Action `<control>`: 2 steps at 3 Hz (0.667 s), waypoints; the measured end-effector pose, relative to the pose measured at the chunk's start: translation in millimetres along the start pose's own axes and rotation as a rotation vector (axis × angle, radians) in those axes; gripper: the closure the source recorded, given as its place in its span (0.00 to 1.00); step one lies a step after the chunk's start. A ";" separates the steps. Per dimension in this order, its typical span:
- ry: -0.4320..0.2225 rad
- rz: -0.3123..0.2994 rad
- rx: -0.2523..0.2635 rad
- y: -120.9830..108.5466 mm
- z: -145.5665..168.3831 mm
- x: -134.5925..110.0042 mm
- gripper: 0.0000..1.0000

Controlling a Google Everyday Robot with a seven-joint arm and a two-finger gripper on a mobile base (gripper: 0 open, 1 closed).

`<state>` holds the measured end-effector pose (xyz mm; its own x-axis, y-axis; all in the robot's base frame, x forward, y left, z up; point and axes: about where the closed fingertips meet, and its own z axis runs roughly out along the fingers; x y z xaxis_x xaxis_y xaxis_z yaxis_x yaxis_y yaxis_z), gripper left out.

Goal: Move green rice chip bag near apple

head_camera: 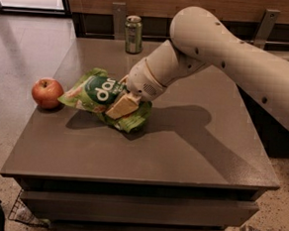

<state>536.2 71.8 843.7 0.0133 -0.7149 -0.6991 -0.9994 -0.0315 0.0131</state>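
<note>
The green rice chip bag [94, 90] lies under the opening claw [121, 106] on the grey worktop's [182, 145] left part, just beside the apple [47, 93]. A can [134, 34] is set at the far edge; glossy floor [25, 44] is seen beyond.

The green rice chip bag [94, 91] is crinkled, glossy film, lying under the opening gripper [120, 107], which is tan, matt and plastic-looking below the smooth white arm shell [228, 49]. The apple [47, 93] has a waxy sheen, the can [134, 34] is shiny metal, and the table top [182, 150] is smooth matt grey-brown.
</note>
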 end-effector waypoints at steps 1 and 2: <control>0.000 -0.001 -0.002 0.6 1.2 -0.6 0.30; 0.001 -0.003 -0.005 1.3 2.5 -1.3 0.07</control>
<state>534.8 74.4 842.8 0.0162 -0.7155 -0.6984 -0.9992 -0.0373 0.0150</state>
